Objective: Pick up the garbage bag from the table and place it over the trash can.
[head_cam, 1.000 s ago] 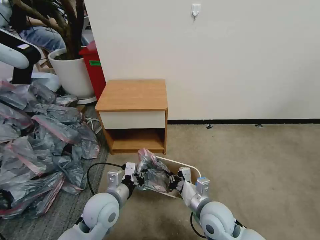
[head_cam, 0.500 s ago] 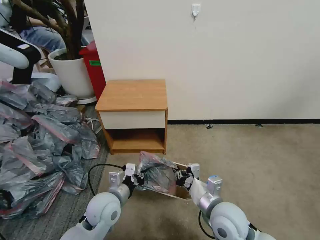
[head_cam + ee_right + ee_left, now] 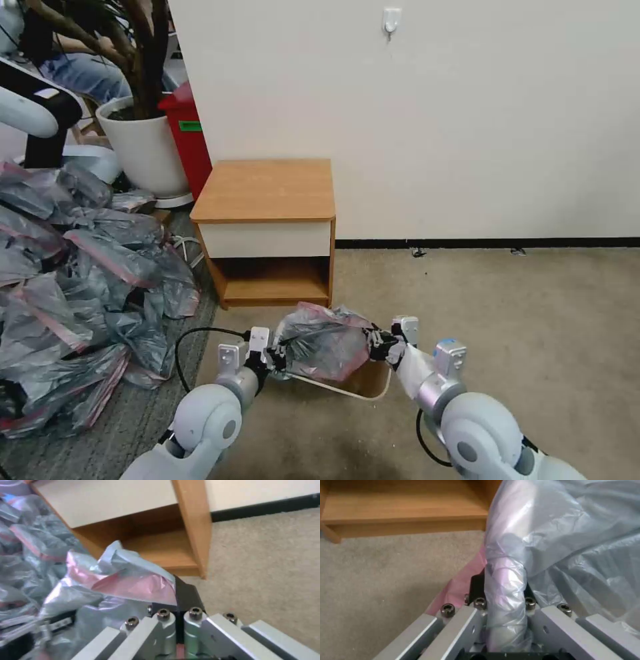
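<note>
Stretched just above the trash can, in front of the desk, the garbage bag sits pinched between left claw and right claw; thin plastic could slip free or tear.

To my right the carpet lies open, with room for my right gripper to swing. Straight ahead the table stands close behind the trash can, blocking forward reach. A heap of grey bags crowds the floor near my left gripper.
</note>
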You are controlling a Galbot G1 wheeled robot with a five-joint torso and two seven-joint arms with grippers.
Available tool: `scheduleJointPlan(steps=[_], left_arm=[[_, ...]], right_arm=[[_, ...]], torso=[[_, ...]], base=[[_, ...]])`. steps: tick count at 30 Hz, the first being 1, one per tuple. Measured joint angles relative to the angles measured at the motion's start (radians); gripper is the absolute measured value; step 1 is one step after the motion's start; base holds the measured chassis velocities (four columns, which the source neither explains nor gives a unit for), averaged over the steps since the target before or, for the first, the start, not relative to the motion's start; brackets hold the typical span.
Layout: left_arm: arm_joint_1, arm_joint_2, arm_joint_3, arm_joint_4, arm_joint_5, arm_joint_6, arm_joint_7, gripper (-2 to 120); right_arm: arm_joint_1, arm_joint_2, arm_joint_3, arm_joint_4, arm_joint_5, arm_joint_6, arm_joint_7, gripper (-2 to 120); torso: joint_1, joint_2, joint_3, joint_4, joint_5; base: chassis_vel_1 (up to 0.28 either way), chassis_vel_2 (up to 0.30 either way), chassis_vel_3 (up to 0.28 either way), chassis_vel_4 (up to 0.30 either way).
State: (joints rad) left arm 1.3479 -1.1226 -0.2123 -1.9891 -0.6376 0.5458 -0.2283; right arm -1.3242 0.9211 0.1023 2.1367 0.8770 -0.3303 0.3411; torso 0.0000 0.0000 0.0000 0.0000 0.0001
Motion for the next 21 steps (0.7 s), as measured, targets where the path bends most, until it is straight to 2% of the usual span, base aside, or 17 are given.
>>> scheduleJointPlan(steps=[8,13,16,21], left_arm=[[0.004,-0.001,-0.002,0.001,0.006,-0.022,0.016,3],[0.012,0.001,-0.006,0.004,0.018,-0.049,0.051,3],[0.028,-0.001,-0.026,0.010,0.043,-0.105,0.134,3],[0.034,-0.007,-0.031,0.015,0.046,-0.144,0.161,3]], right_arm=[[0.001,-0.035,0.037,-0.021,0.033,-0.037,0.024,0],[0.005,-0.048,0.062,-0.035,0.053,-0.070,0.033,0],[0.009,-0.062,0.083,-0.053,0.081,-0.113,0.052,10],[0.005,-0.066,0.092,-0.065,0.086,-0.134,0.067,20]], torso=[[0.000,0.000,0.000,0.0000,0.0000],[0.000,0.000,0.000,-0.0001,0.0000],[0.000,0.000,0.000,0.0000,0.0000],[0.000,0.000,0.000,0.0000,0.0000]], base=[[0.000,0.000,0.000,0.000],[0.000,0.000,0.000,0.000],[0.000,0.000,0.000,0.000],[0.000,0.000,0.000,0.000]])
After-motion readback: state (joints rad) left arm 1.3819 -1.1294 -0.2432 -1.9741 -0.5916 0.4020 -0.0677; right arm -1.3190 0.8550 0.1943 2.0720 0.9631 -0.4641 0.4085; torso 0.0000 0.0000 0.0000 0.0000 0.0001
